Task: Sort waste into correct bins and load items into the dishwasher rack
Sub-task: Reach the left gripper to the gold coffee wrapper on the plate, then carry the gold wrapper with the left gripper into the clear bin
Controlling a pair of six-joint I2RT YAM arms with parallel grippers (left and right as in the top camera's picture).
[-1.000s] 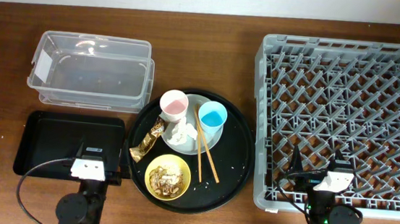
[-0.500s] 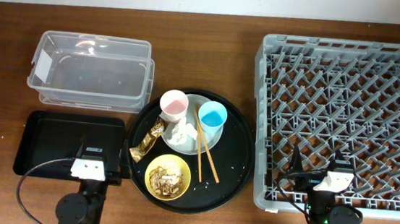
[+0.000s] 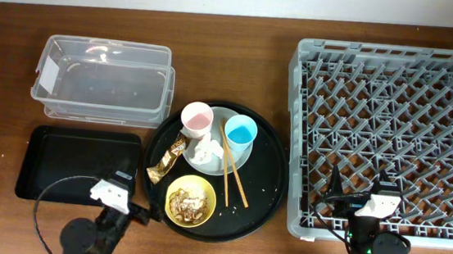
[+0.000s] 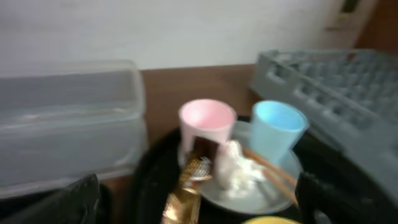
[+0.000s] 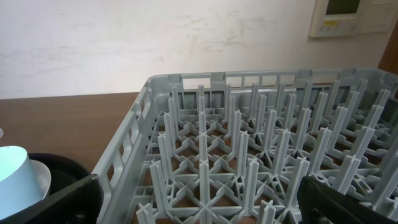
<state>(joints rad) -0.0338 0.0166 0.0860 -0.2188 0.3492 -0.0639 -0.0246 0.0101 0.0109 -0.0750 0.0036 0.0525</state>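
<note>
The round black tray (image 3: pixel 267 180) holds a pink cup (image 3: pixel 197 119), a light-blue cup (image 3: pixel 241 132), a grey plate (image 3: pixel 242 156) with white tissue (image 3: pixel 205 150), chopsticks (image 3: pixel 235 173), a gold wrapper (image 3: pixel 166 161), and a yellow bowl (image 3: pixel 190 202) of food scraps. My left gripper (image 3: pixel 136 200) is open and empty at that tray's front-left edge. Its view is blurred and shows the wrapper (image 4: pixel 186 193), tissue (image 4: pixel 236 171) and both cups ahead. My right gripper (image 3: pixel 365 192) is open and empty over the front of the grey rack (image 3: pixel 296 133), whose pegs (image 5: pixel 261 143) fill its view.
The clear tub (image 3: pixel 106 46) stands at the back left. The shallow black tray (image 3: pixel 76 159) lies in front of it, left of my left gripper. Both arm bases sit at the table's front edge.
My left gripper has swung right, off the shallow black tray toward the round tray's front-left edge. The right arm has not moved.
</note>
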